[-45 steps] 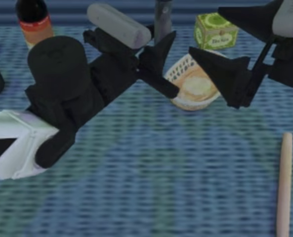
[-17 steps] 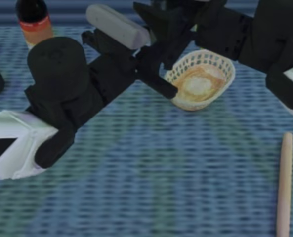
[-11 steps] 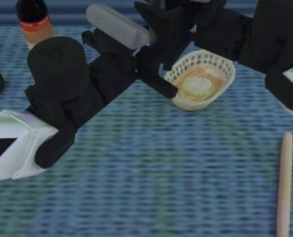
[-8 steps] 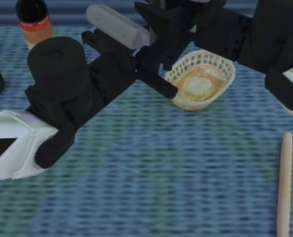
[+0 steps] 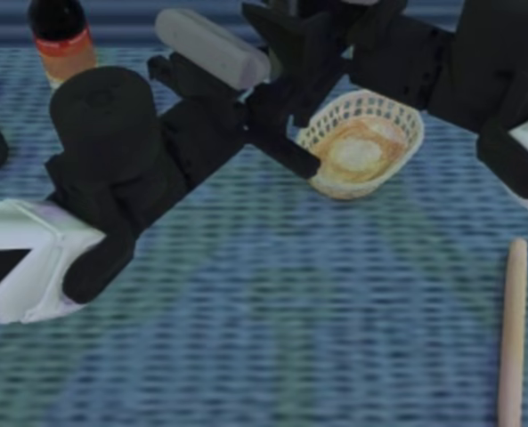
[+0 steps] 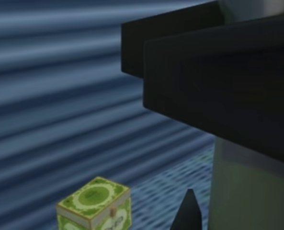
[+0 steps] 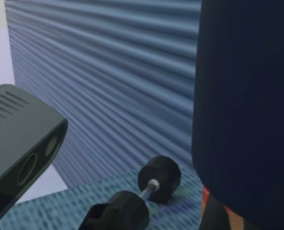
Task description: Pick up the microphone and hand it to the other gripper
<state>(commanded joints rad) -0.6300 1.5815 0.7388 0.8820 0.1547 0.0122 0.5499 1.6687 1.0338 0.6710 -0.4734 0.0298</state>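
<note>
Pinching the microphone (image 6: pixel 247 191) by its grey handle, left gripper (image 5: pixel 286 124) raised over the desk (image 5: pixel 290 311) at far centre, met there by right gripper (image 5: pixel 304 44), newly swung in from the right, closure untellable, handover apparently imminent.

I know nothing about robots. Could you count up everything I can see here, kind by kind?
Robot arms: 2, left and right
Microphone: 1
Basket: 1
Bottle: 1
Green box: 1
Wooden rod: 1
Dumbbell: 1
Total: 8
</note>
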